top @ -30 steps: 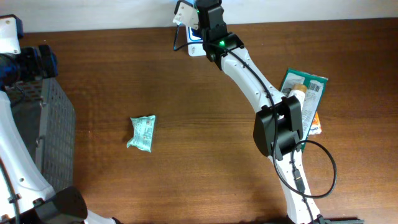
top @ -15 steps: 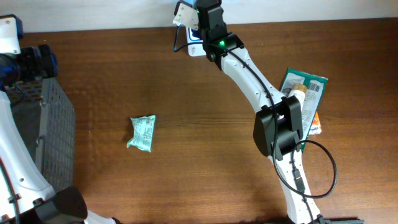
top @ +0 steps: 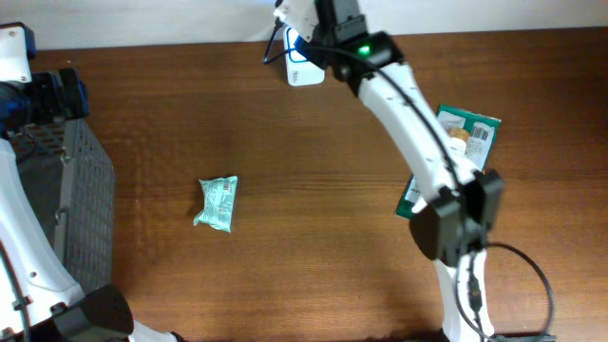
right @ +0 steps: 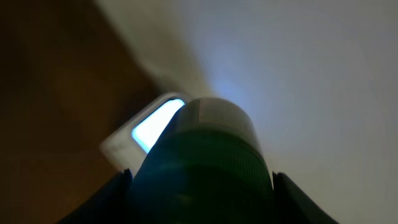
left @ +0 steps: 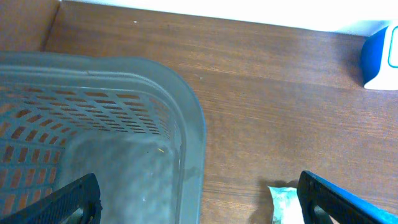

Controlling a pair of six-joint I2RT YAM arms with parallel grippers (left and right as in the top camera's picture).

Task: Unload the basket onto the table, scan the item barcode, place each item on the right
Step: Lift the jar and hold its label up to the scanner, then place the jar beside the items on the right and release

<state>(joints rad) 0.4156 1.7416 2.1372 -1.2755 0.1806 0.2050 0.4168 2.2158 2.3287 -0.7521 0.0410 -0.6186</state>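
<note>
Finding the left tool (left: 199, 208) at the far left, its fingers (left: 68, 202) standing wide apart and gripping nothing; hanging there over the corner of a grey slotted basket (left: 124, 81), itself sitting on the brown tabletop (top: 313, 190) at the left edge; moving right, seeing a small green packet (top: 217, 203) lying flat on the wood, well apart from the basket and from everything else, its corner also peeking into the bottom of the left wrist view; continuing right and toward the far edge, spotting a white and blue scanner (top: 304, 71) standing beside the pale wall, a window glowing on it in the right wrist view; finding the right tool (right: 202, 180) up at that far edge, just beside the scanner, clamped on the item (right: 205, 149), a round green thing with a paler top, with one dark finger (right: 121, 193) pressing on each side; holding the item just in front of the glowing window, though whether touching it or not, cannot tell, that view being dim and blurred; ending at the right, seeing green packs (top: 467, 131) lying on the tabletop, partly hidden under the right arm.
</note>
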